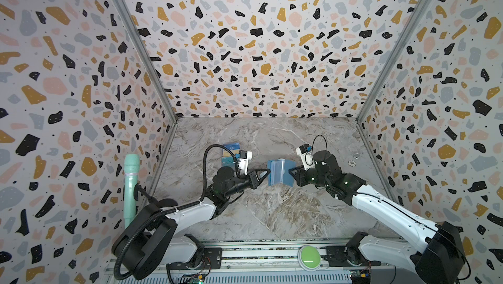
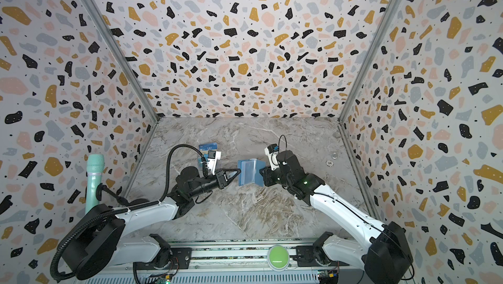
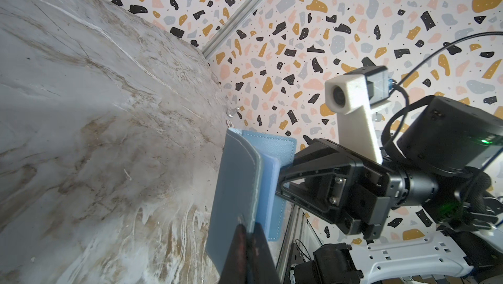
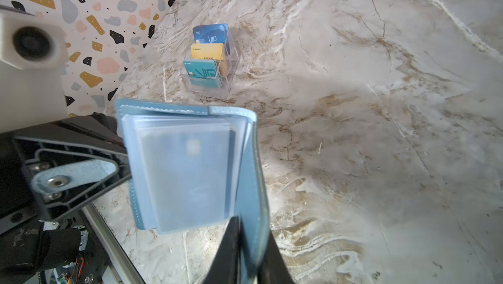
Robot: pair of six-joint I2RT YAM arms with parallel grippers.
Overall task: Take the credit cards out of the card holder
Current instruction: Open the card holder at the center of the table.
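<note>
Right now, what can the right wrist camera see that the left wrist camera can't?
Only the right wrist view shows the clear sleeves inside the card holder, its snap tab and the clear case of cards. Only the left wrist view shows the holder's outside cover and the right arm's camera. Both show the card holder and the marble table.

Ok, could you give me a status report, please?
Shut on opposite covers of the card holder: left gripper, right gripper. Holder open, card in clear sleeve inside. Standing apart: clear card case.
</note>
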